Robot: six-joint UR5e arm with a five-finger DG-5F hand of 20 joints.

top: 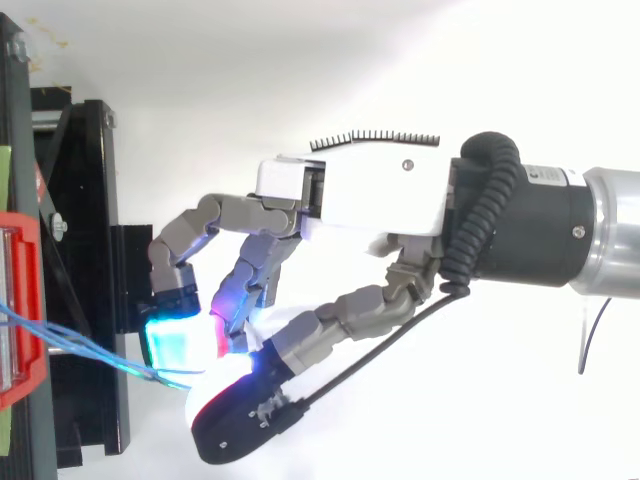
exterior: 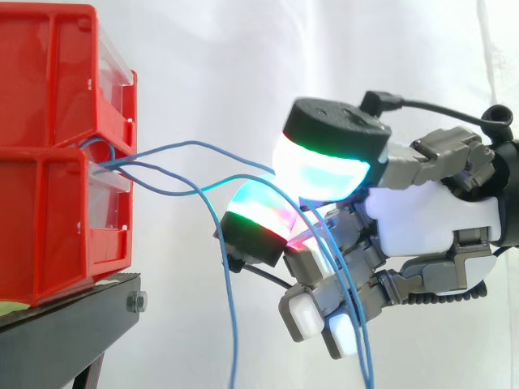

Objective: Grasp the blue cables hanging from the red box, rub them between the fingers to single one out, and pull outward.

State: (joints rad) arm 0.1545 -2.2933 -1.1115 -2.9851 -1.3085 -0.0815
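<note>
- Side view: the blue cables [exterior: 186, 146] come out of the red box [exterior: 49, 81] at the left and run right into the hand [exterior: 430, 215], some strands drooping past it toward the floor.
- The hand is clenched on the cables, glowing pads [exterior: 320, 174] pressed together over them, likely so they can be rubbed apart.
- Top view: the pinch sits just off the black stand [top: 95, 280], leaving room, I'd judge, to pull right.

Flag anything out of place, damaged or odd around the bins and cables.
Nothing looks damaged. The red bins sit stacked squarely on the black stand. The blue cables run to the hand, pinched between its pads; one strand droops free beside it.
</note>
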